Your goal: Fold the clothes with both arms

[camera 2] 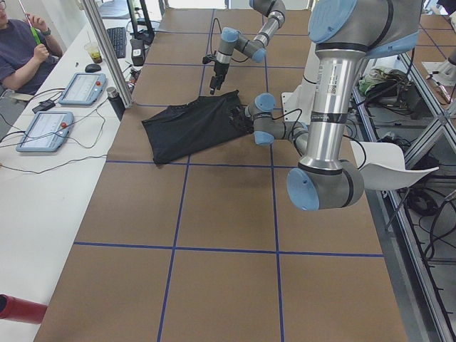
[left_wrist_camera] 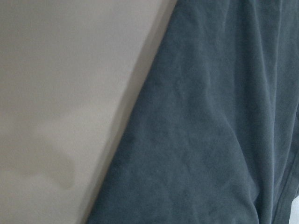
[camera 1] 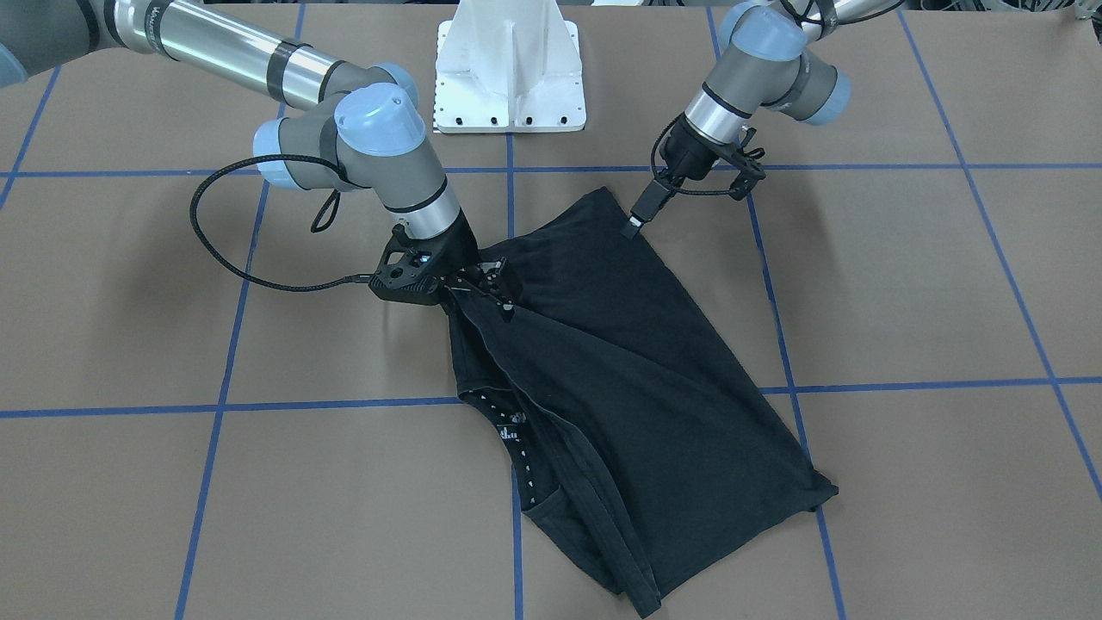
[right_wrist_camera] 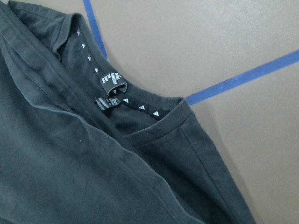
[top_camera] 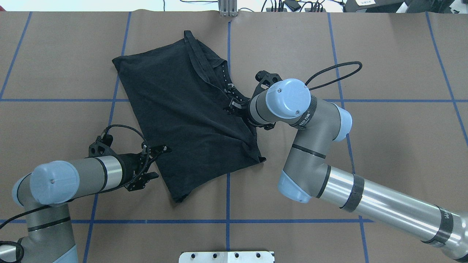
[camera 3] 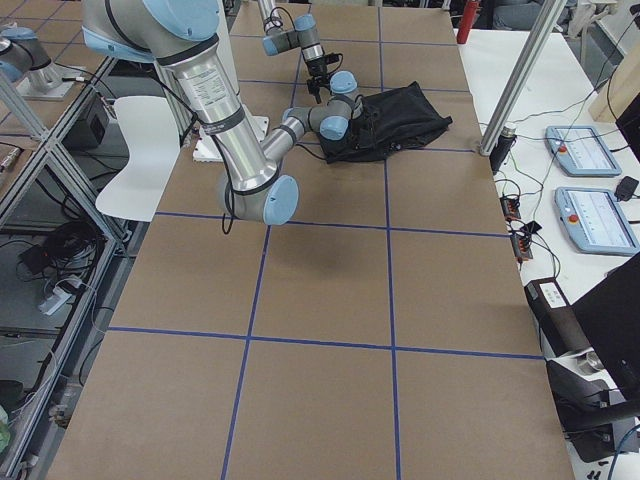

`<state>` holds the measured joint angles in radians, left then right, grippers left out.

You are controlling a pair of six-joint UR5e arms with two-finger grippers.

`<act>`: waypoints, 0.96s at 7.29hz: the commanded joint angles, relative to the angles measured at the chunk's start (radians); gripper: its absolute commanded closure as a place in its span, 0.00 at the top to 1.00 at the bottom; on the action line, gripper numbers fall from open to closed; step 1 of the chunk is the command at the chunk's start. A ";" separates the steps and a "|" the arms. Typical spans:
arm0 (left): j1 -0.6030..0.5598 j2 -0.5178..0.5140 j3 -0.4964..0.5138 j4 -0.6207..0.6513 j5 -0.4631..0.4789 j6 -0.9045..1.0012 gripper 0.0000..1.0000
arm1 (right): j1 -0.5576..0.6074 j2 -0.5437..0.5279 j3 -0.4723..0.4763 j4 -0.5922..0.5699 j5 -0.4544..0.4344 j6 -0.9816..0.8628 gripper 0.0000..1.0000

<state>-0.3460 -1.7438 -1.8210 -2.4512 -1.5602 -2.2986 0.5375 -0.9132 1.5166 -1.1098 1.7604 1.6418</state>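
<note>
The black T-shirt (top_camera: 186, 109) lies part-folded on the desk (top_camera: 384, 146), long axis running 11 to 5 o'clock overhead. The right tool (top_camera: 234, 106) sits at its collar edge, open; the left tool (top_camera: 161, 150), at 8 o'clock, is open. Neck label unreadable

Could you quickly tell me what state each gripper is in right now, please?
Left gripper: at the black T-shirt edge; open.
Right gripper: low on the shirt near its collar; open.
</note>
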 commanded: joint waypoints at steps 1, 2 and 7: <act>0.047 -0.008 0.005 0.005 -0.001 -0.005 1.00 | -0.001 0.000 0.000 0.001 -0.001 0.000 0.97; 0.064 -0.008 0.005 0.005 -0.001 -0.005 1.00 | -0.001 0.000 0.000 0.001 -0.001 0.000 0.97; 0.105 -0.053 0.015 0.047 0.002 -0.059 0.44 | -0.002 0.000 0.007 0.002 -0.007 0.000 0.97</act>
<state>-0.2418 -1.7903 -1.8064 -2.4182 -1.5586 -2.3530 0.5363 -0.9127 1.5225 -1.1081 1.7545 1.6414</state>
